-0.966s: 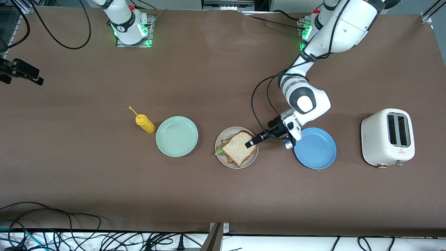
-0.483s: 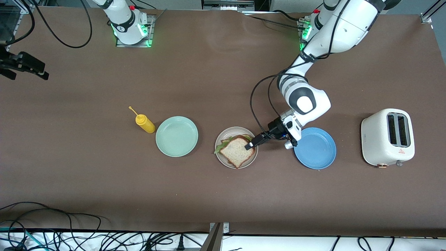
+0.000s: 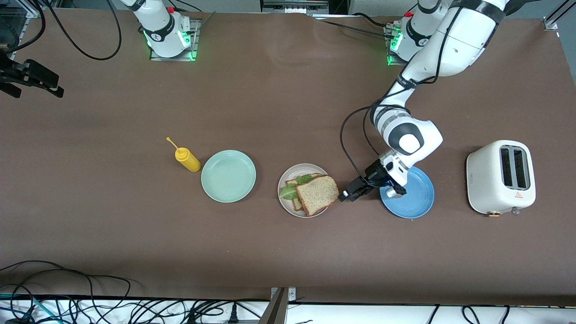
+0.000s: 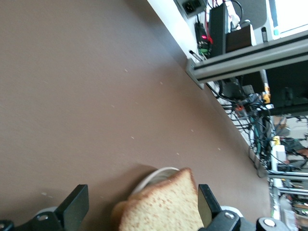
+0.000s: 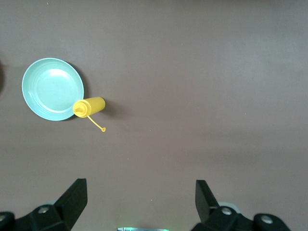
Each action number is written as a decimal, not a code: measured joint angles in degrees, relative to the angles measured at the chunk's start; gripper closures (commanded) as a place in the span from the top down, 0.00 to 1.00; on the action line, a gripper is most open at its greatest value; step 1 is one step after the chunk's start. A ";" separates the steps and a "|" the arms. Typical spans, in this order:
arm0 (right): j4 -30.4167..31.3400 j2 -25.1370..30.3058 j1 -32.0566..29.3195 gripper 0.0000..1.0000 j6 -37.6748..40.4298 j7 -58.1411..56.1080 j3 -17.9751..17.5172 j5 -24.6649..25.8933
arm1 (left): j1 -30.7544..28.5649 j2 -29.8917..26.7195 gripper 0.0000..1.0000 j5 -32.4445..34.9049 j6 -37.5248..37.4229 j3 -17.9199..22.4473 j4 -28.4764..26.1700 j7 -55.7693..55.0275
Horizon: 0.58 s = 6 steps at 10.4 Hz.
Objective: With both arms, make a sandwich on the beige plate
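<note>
Brown wholegrain bread sandwich (image 3: 312,194) with green lettuce lies on round beige plate (image 3: 285,179), mid-counter. Left hand (image 3: 349,195) empty, fingers spread, between beige plate and round blue plate (image 3: 416,200). Right hand (image 5: 140,199) spread, empty, waiting high over brown counter (image 3: 288,252).

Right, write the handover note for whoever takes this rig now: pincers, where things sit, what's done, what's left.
Left pincer: open, holding nothing, low over the table between the beige plate and the blue plate.
Right pincer: open, empty, waiting high at the right arm's end of the table.
Sandwich: on the beige plate, lettuce between two slices; the top slice sits skewed, overhanging the rim toward the blue plate.
Mint-green plate bare, yellow bottle beside it, toaster at the left arm's end.
Done: sandwich stacked.
Left: maybe square up the top slice, then pull the left arm clear.
</note>
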State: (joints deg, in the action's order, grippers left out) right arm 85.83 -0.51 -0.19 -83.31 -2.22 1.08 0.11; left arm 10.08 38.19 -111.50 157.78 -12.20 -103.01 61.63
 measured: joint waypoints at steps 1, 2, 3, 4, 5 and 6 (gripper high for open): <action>0.46 -1.51 -0.28 1.00 0.35 -0.04 0.01 0.00 | 0.00 -0.10 1.00 0.12 1.06 0.01 0.06 0.47; 0.36 -3.27 -0.42 1.00 0.20 -0.04 0.01 0.01 | -0.03 -0.34 1.00 0.86 2.41 0.04 0.13 0.70; 0.20 -4.24 -0.42 1.00 -0.01 -0.03 -0.03 0.01 | -0.22 -0.94 1.00 2.04 4.19 0.09 0.12 0.71; 0.04 -4.41 -0.41 1.00 -0.14 -0.03 -0.07 0.01 | -0.57 -1.89 1.00 3.12 6.06 0.11 0.02 0.71; -0.31 -4.29 -0.42 1.00 -0.51 -0.02 -0.07 0.01 | -1.10 -3.26 1.00 4.17 8.15 0.12 -0.48 0.74; -0.60 -4.09 -0.41 1.00 -1.22 -0.02 -0.11 0.12 | -1.79 -5.03 1.00 5.65 10.18 0.15 -1.64 0.75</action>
State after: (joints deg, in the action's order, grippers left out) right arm 85.23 -4.61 -0.61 -84.53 -2.24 0.97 0.23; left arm 8.29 33.16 -105.85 167.96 -12.04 -104.65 62.38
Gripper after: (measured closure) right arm 0.000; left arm 0.000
